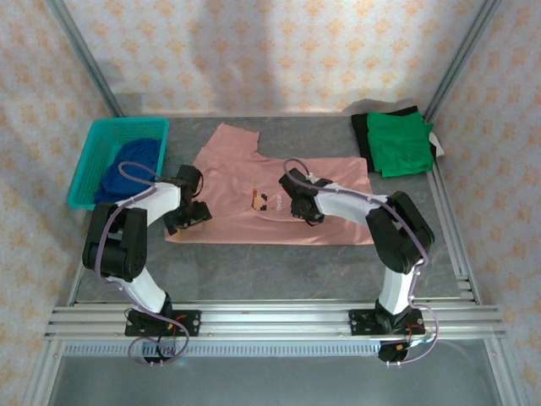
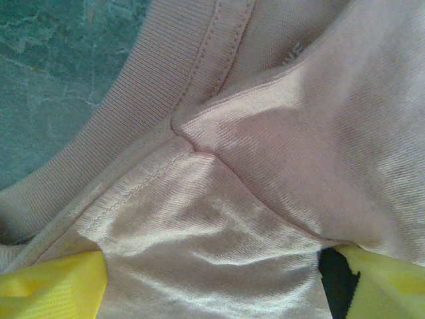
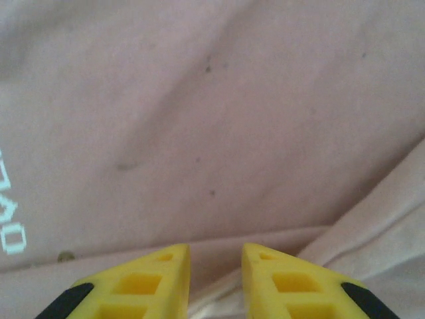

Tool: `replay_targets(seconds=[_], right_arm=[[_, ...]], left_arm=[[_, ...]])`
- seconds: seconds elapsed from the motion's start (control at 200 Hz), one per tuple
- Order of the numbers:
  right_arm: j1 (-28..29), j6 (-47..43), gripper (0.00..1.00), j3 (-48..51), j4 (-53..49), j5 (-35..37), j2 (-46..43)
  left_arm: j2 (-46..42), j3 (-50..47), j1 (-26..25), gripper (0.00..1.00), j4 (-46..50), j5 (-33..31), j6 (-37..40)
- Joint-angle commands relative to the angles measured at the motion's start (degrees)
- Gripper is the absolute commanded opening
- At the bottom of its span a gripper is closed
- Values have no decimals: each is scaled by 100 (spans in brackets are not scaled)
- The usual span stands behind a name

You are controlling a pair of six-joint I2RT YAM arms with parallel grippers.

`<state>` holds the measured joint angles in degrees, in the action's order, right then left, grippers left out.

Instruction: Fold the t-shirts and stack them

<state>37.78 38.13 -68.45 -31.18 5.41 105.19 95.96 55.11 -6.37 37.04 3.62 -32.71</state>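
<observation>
Left pincer: wide open astride the pink t-shirt by its collar; close squarely.
Right pincer: nearly shut at a fold; grip unclear, so confirm it.
Pink t-shirt: mid-tabletop; lift evenly.
Green t-shirt: far right, stack there.

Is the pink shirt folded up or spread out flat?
Mostly spread out. The pink shirt lies wide and flat on the table, one sleeve sticking out, far bigger than the folded green shirt.
</observation>
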Motion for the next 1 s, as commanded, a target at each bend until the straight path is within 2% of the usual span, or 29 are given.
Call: replay_targets(seconds=[0.0,0.14,0.31,0.385,0.465,0.611,0.996], right_arm=[[-88,-270,27,-343,-238,362,140],[-138,-535,24,-549,-264,178,11],[371,-611,25,423,806,-660,-696],[682,-537,24,506,1003,-951,-525],[852,-500,21,270,831,-865,-115],[739,-658,18,-50,545,-546,338],[89,-792,19,-821,-17,-729,955]], left_arm=[[48,82,-5,85,219,-278,133],[-3,77,5,85,278,-300,177],[-133,47,27,85,308,-284,177],[-148,51,23,86,304,-282,178],[-120,86,33,86,329,-283,177],[-111,81,32,86,349,-282,177],[-159,-1,86,86,356,-318,344]])
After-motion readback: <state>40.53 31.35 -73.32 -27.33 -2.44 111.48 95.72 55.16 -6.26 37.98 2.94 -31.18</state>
